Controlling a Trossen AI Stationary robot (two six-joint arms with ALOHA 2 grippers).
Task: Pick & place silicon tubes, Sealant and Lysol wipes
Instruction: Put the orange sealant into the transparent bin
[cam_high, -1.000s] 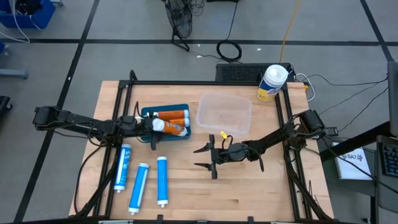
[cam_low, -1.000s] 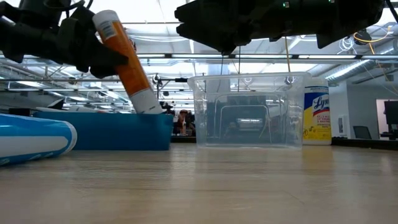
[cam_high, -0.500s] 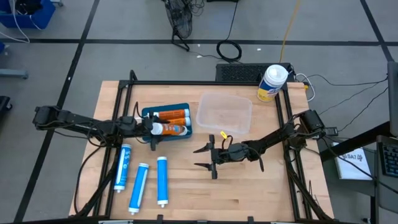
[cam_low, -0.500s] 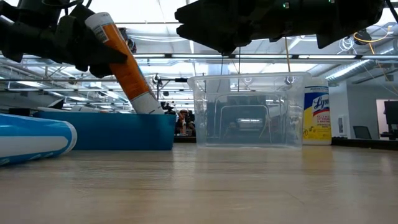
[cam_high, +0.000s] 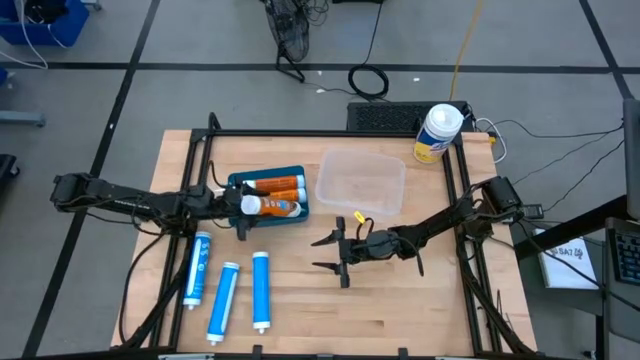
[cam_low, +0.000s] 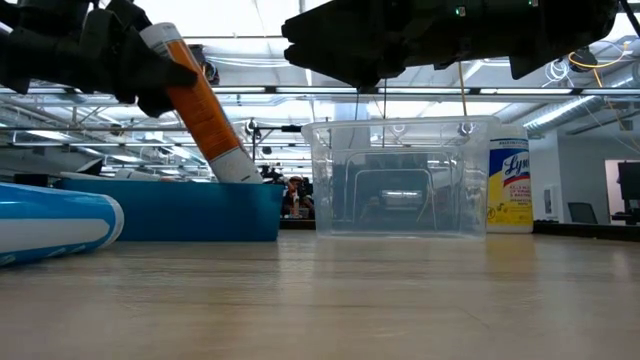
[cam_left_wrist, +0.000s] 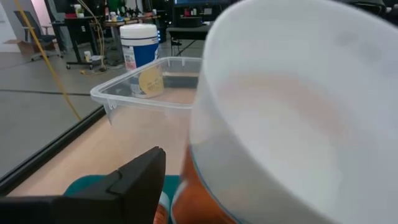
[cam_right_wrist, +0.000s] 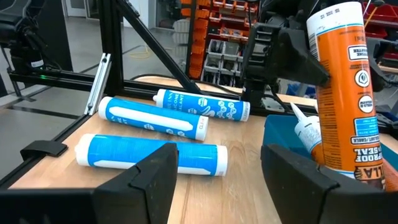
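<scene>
Letting go of an orange sealant tube (cam_low: 196, 100), your left gripper (cam_high: 232, 203) has its jaws open around the upper part of the tube, with the tube's white lower end down inside the blue tray (cam_high: 292, 216). In the low view the tube leans, its top tilted toward the left arm. In the high view you can see it lying over the tray's front half, while two more orange tubes (cam_high: 275, 185) rest side by side along the tray's rear half. The left arm reaches in from the desk's left edge, stretched nearly flat across to the tray.

Your right gripper (cam_high: 330, 254) hovers over bare wood near the middle of the desk (cam_high: 400, 310), jaws spread apart and holding nothing. The right arm runs from the desk's right edge, angled down toward the centre.

The clear plastic bin (cam_high: 360, 183) sits just right of the blue tray, toward the rear edge, and you can see nothing in it.

The Lysol wipes (cam_high: 437, 133) stand upright at the desk's rear right corner, just beyond the clear bin.

Three blue silicone tubes (cam_high: 229, 298) lie roughly parallel on the wood near the front left corner, in front of the tray; the right wrist view shows them resting flat.
</scene>
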